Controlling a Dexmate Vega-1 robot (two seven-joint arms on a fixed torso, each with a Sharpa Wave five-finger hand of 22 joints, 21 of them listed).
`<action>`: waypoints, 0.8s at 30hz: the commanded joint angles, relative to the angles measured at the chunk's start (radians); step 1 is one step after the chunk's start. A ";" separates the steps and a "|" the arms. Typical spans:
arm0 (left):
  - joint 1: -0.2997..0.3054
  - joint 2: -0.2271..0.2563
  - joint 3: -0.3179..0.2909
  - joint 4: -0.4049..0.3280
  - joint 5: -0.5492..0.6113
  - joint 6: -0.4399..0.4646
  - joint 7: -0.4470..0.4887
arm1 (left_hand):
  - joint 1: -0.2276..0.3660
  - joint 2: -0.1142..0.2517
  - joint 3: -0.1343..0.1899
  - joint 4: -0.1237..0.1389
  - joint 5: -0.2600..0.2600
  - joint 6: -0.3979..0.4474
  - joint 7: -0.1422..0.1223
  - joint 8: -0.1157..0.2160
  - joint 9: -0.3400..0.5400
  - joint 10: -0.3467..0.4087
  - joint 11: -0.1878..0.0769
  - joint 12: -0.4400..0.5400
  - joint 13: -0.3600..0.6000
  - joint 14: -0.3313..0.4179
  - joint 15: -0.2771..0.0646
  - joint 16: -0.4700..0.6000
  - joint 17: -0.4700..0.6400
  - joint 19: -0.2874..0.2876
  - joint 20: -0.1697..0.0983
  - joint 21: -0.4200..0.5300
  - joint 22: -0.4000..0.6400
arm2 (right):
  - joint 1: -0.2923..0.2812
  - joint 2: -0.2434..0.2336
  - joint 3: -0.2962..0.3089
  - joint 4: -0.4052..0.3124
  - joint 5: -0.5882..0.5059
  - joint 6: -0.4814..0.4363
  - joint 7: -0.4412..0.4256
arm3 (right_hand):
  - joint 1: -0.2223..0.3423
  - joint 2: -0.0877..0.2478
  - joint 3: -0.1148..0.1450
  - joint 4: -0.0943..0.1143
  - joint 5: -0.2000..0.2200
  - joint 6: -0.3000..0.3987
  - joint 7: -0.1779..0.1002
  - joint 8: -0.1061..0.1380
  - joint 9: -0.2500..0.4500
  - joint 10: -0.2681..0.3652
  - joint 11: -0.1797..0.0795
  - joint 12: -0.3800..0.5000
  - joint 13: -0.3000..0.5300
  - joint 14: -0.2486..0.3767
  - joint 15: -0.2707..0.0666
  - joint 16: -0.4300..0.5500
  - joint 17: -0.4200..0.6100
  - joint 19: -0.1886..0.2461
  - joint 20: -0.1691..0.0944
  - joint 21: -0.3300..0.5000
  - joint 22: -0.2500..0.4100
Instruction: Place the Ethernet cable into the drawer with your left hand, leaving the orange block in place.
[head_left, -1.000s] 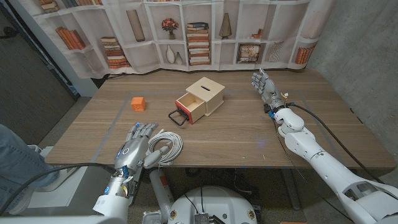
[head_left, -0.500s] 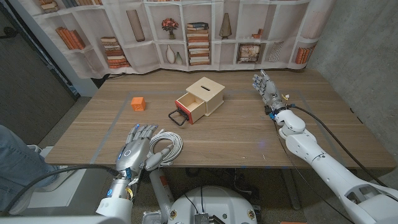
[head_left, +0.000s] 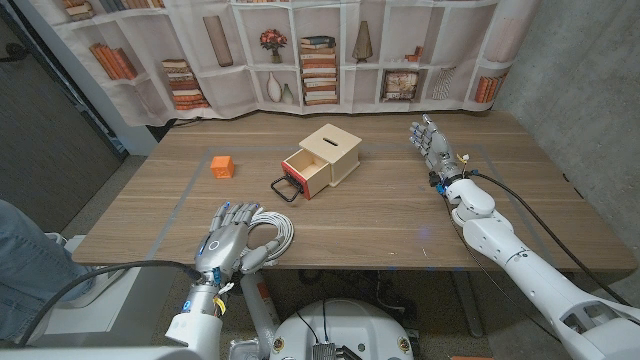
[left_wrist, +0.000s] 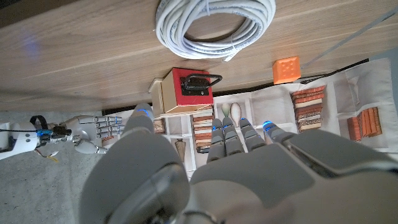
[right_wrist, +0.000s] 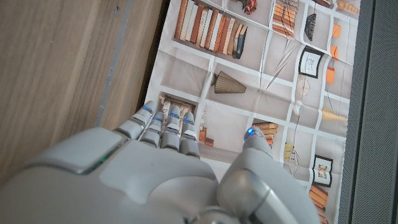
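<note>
Ethernet cable (head_left: 268, 232), a grey coil, lies on the wooden table (head_left: 380, 215) near its front edge, and I see my left hand (head_left: 224, 243) just beside it, fingers spread and reaching onto the coil's near side; whether they actually touch it I cannot tell, and nothing is gripped. From the left wrist view between my fingertips and the coil sits the small wooden drawer box (head_left: 324, 159), whose red-fronted drawer (head_left: 303, 175) stands pulled out with a black handle. Well apart to the left sits the orange block (head_left: 222, 165). My right hand (head_left: 432, 142) stands over the table's far right, fingers apart, holding nothing.
</note>
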 joint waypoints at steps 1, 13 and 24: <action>-0.084 0.036 0.101 0.001 0.047 0.106 -0.060 | 0.001 -0.012 -0.009 -0.001 0.004 -0.006 0.001 -0.002 0.002 -0.005 0.000 0.000 0.003 -0.013 0.003 0.000 0.002 -0.018 0.003 0.000 0.001 | 0.000 0.000 0.008 0.013 0.012 0.004 0.004 | 0.011 0.005 -0.002 -0.002 -0.003 0.005 0.000 -0.005 0.002 0.002 -0.002 -0.001 0.003 0.011 -0.001 -0.002 0.005 0.007 -0.027 -0.003 0.002; -0.118 0.075 0.131 -0.041 0.053 0.207 -0.161 | 0.006 -0.040 -0.036 -0.010 0.015 0.070 -0.011 0.025 0.002 0.060 -0.020 0.022 0.004 0.022 -0.017 0.014 0.002 -0.009 -0.015 0.005 0.002 | 0.016 0.018 0.005 0.040 0.013 0.015 0.008 | 0.011 0.005 -0.003 -0.002 -0.003 0.006 -0.001 -0.005 0.002 0.003 0.000 -0.001 0.003 0.012 0.001 -0.002 0.005 0.007 -0.027 -0.003 0.002; -0.147 0.093 0.167 -0.042 0.057 0.253 -0.188 | 0.009 -0.042 -0.045 -0.011 0.021 0.112 -0.021 0.036 0.002 0.081 -0.027 0.026 0.003 0.035 -0.025 0.015 0.002 0.003 -0.017 0.009 0.002 | 0.013 0.019 0.007 0.044 0.014 0.016 0.006 | 0.011 0.006 -0.004 -0.002 -0.003 0.007 -0.001 -0.004 0.002 0.005 0.000 0.000 0.003 0.013 0.001 -0.002 0.005 0.008 -0.028 -0.004 0.002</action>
